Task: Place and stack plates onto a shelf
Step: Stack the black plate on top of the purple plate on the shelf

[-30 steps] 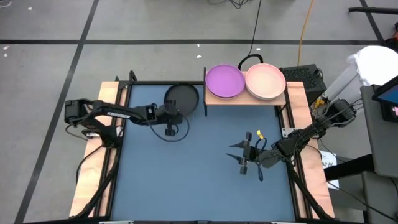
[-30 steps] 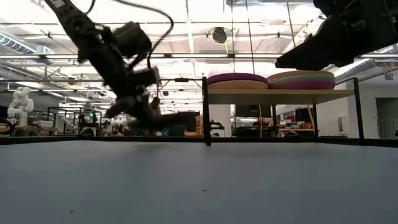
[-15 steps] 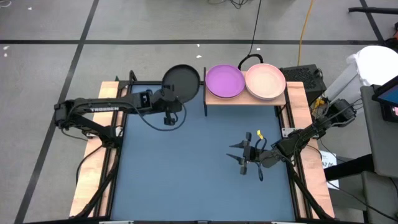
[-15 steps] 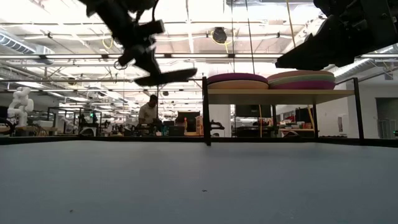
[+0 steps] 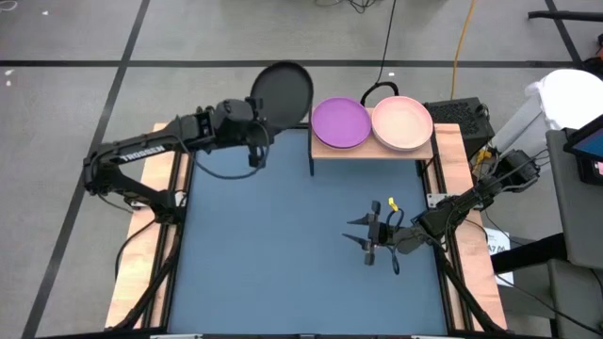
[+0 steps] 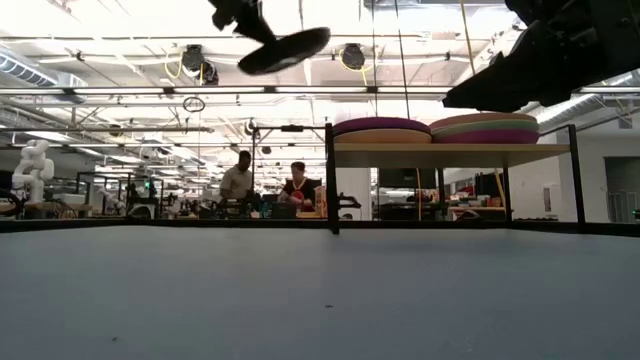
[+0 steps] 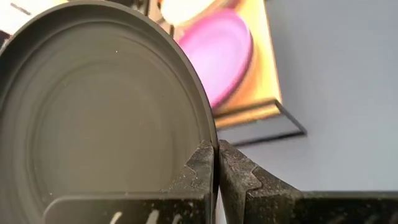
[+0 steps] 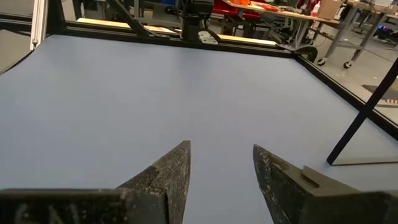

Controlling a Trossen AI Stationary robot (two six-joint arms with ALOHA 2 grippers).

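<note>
My left gripper (image 5: 256, 113) is raised high at the table's far edge, left of the shelf, shut on a dark grey plate (image 5: 281, 92). In the low view that plate (image 6: 285, 48) hangs tilted, well above the level of the shelf. The light-wood shelf (image 5: 375, 153) carries two stacks: one topped by a purple plate (image 5: 340, 122), the other by a pink plate (image 5: 402, 122). In the low view both stacks (image 6: 382, 130) (image 6: 484, 128) rest flat on the board. My right gripper (image 5: 365, 237) hovers open over the table's right half, holding nothing. My left gripper pinches the dark grey plate's raised rim (image 7: 208, 140) between its two fingers, one on the plate's inner face and one outside. The fingers come at the rim edge-on from the table's left. The plate is lifted clear and tilted, its free side higher (image 6: 318, 38).
A black post (image 5: 311, 151) stands at the shelf's left end. Wooden side strips (image 5: 141, 273) edge the blue surface (image 5: 283, 245), which lies bare between the arms. Cables trail behind the shelf. Two people sit in the room beyond the table (image 6: 240, 180).
My left gripper has risen steeply with the dark grey plate, from just above the table to well over shelf height. It has also moved toward the far edge and a little toward the shelf. The plate has stayed gripped and is now more tilted. The right arm has kept still.
</note>
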